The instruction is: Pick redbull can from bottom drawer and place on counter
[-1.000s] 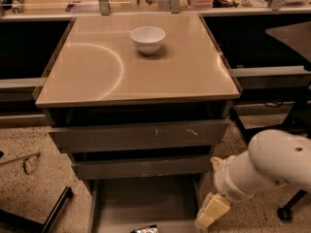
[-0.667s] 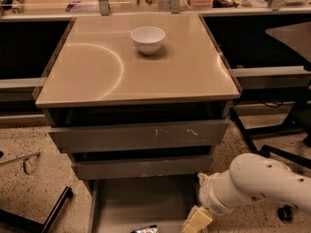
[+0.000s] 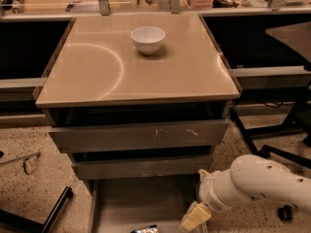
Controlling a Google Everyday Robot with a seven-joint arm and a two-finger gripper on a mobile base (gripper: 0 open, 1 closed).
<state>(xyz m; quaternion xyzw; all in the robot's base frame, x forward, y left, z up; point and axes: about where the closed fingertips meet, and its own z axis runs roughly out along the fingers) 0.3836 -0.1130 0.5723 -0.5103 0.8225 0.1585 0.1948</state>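
Across the upper half of the view spreads the counter (image 3: 97, 76), a glossy tan top with a curved streak of light on its left side; it is where the task's thing must end up. Under it sit two closed grey drawer fronts (image 3: 138, 136), scratched. Beneath them the bottom drawer (image 3: 141, 200) is pulled well out toward the camera, which leaves its flat grey floor open from above. The white arm (image 3: 265, 181) comes in from the lower right and bends low beside the drawer, likely to bring its tool down to the tray's level. A white bowl (image 3: 148, 39) stands upright toward the back of the counter, well apart from the work below. The gripper (image 3: 193, 218) hangs at the drawer's right side, near the bottom edge of the view; it is wide open. The can (image 3: 146, 228) is in the drawer at its very front, with only a shiny sliver showing. It is left of the gripper, apart from it, and nothing holds it. By this judgement the reach is in hand and the grasp not yet made.
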